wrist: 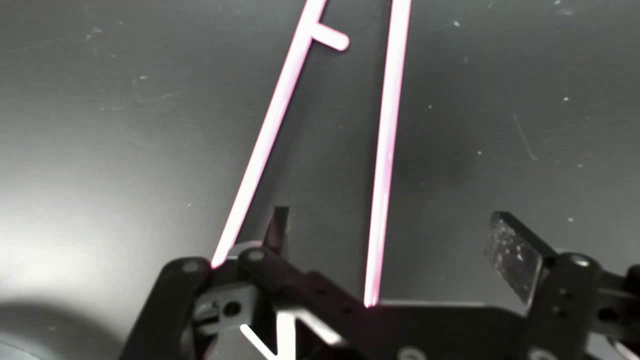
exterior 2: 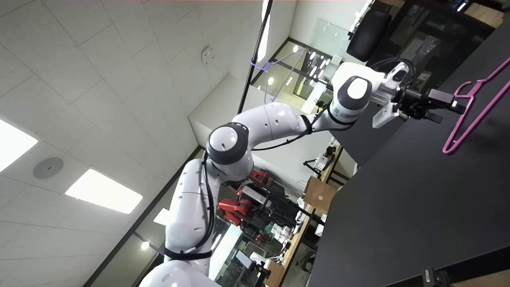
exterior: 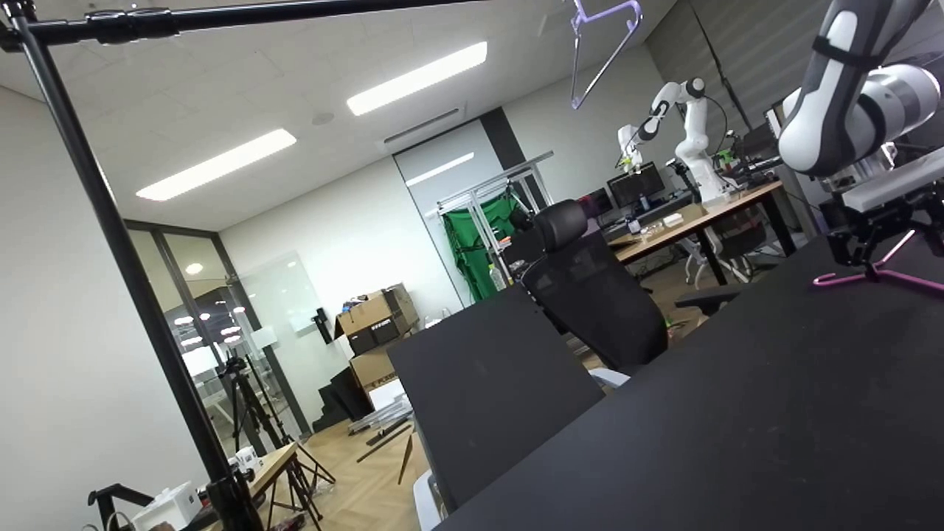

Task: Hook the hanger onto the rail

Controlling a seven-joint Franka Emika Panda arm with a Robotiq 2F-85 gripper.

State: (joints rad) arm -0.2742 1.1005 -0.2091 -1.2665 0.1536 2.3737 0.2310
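Observation:
The pink-magenta hanger (exterior 2: 480,118) lies flat on the black table, hook included. In an exterior view its hook end and part of its frame show under the gripper, cut off by the picture edge (exterior: 911,279). In the wrist view one long bar of the hanger (wrist: 386,150) runs between the fingers; another passes by the left finger. My gripper (wrist: 392,235) is open, with nothing pinched. In both exterior views the gripper (exterior 2: 448,112) (exterior: 889,247) is low over the table at the hanger. The black rail (exterior: 310,11) (exterior 2: 255,52) runs high above the table.
A lilac-white hanger (exterior 2: 267,67) hangs on the rail; it also shows in an exterior view (exterior: 577,66). A slanting black pole (exterior: 125,243) joins the rail's end. A black office chair (exterior: 597,302) stands behind the black table (exterior: 723,428).

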